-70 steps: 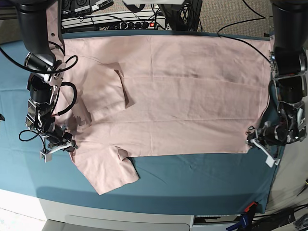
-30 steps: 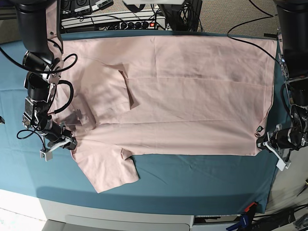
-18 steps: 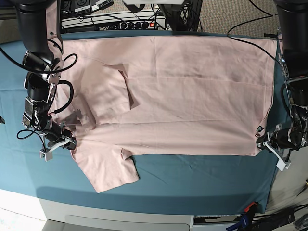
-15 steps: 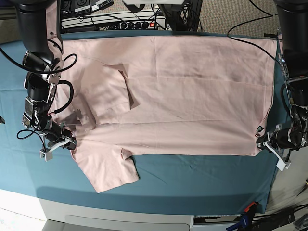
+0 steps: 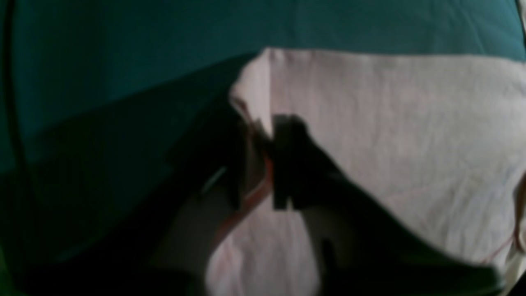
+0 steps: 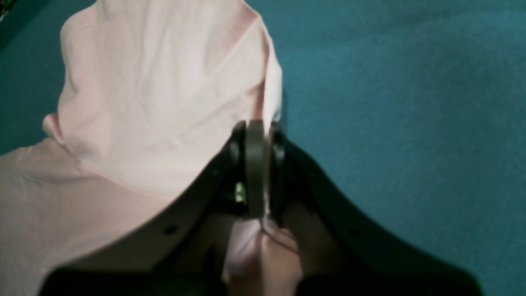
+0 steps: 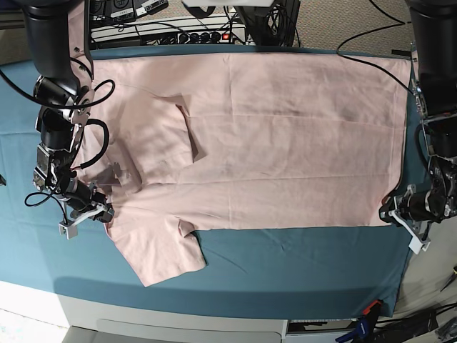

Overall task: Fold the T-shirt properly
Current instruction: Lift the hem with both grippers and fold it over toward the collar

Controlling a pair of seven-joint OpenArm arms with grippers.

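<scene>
The pale pink T-shirt (image 7: 271,143) lies spread plain side up on the teal table cloth (image 7: 285,264). One sleeve (image 7: 175,136) is folded in over the body and the other sleeve (image 7: 161,257) lies toward the front edge. My right gripper (image 7: 96,214), at the view's left, is shut on the shirt edge by the shoulder (image 6: 156,102); in its wrist view the right gripper (image 6: 257,164) pinches the cloth. My left gripper (image 7: 396,214) sits at the hem corner on the right. In its blurred wrist view the left gripper (image 5: 257,164) has its jaws slightly parted, with the hem corner (image 5: 254,94) between them.
Electronics boxes and cables (image 7: 171,28) line the back edge behind the shirt. A black cable (image 7: 364,61) runs over the far right corner. The table's white front rim (image 7: 178,321) is close below. Bare teal cloth (image 6: 411,123) lies beside the right gripper.
The left gripper's jaws have loosened and it has shifted slightly inward. The turned-up hem corner with its small dark tag has dropped flat. The right arm has not moved.
</scene>
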